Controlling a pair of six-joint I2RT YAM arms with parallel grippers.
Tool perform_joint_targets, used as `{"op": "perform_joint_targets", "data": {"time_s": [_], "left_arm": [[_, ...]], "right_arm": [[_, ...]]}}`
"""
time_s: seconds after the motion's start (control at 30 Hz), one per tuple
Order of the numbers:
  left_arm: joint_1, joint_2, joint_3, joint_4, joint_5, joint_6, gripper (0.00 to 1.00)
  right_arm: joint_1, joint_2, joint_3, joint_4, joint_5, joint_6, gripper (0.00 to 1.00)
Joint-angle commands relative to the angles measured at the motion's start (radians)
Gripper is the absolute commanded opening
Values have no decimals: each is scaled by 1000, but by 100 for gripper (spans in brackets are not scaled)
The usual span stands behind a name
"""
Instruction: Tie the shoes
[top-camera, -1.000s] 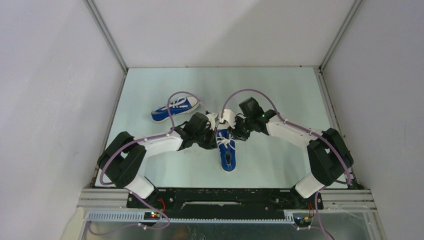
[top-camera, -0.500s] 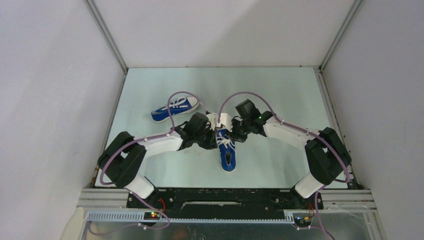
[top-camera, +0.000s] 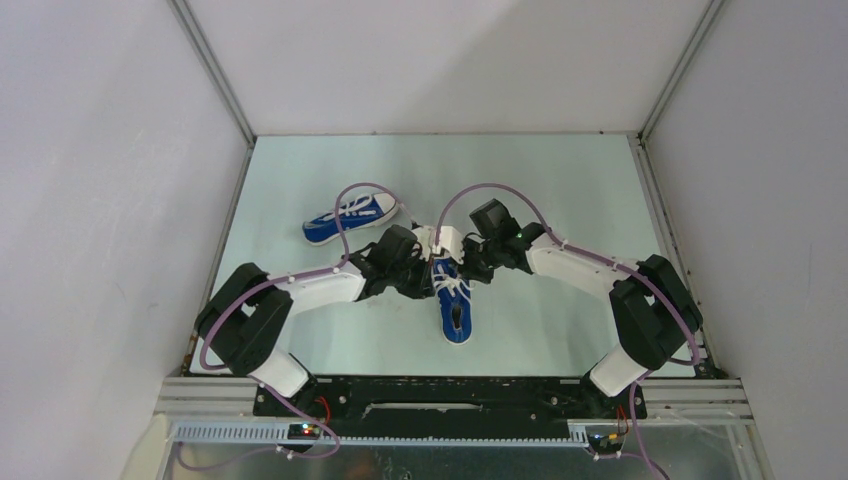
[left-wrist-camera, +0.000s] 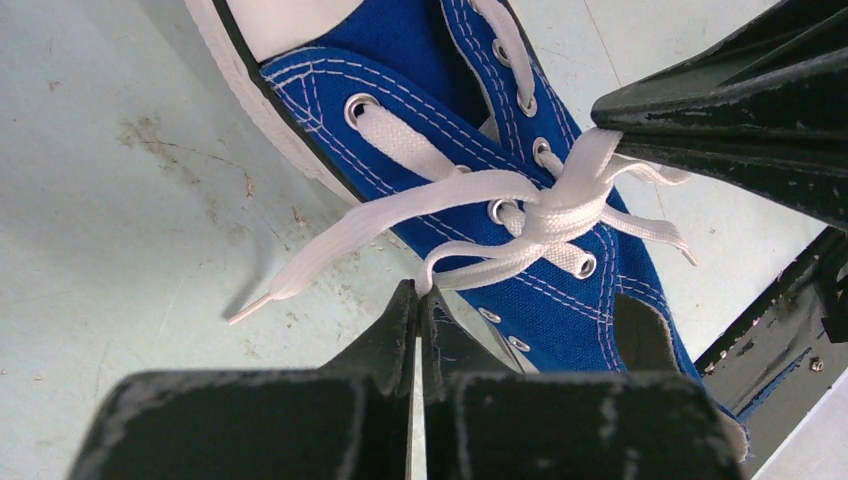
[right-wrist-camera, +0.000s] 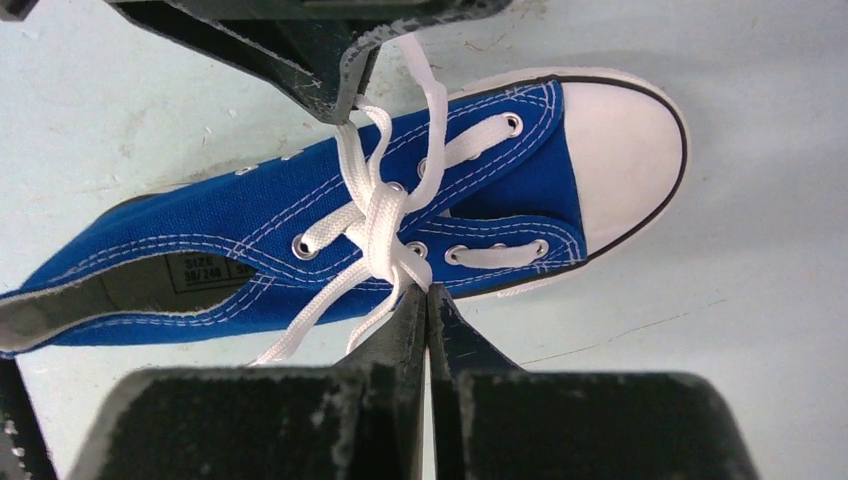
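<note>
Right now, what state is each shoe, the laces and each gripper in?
near shoe: upright on its sole.
laces: knotted mid-shoe, slack to both sides.
left gripper: shut on laces.
right gripper: shut on laces.
far shoe: set apart, lacing too small to tell.

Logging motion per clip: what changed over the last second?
The right gripper shifted slightly and shut on the lace. The left gripper, also shut on the lace, the near shoe and the far shoe stayed put.
</note>
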Motion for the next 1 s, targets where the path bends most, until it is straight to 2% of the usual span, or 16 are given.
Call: {"op": "perform_joint_targets", "data": {"time_s": [0.0,0.53,0.83,0.97], "left_arm": [[5,-8,32,21,5,17,0],[4,-5,18,7,-28,-15,0],[7,-1,4,6,-36,-35,0],[6,-4,-2,15,-24,-44,0]], "right_arm": [[-6,-20,35,7,37,117,0],[-6,-41,-18,97,332,828,0],[27,-57,-38,55,612,1109,0],[47,-75,-72,49,676,1223,0]]}}
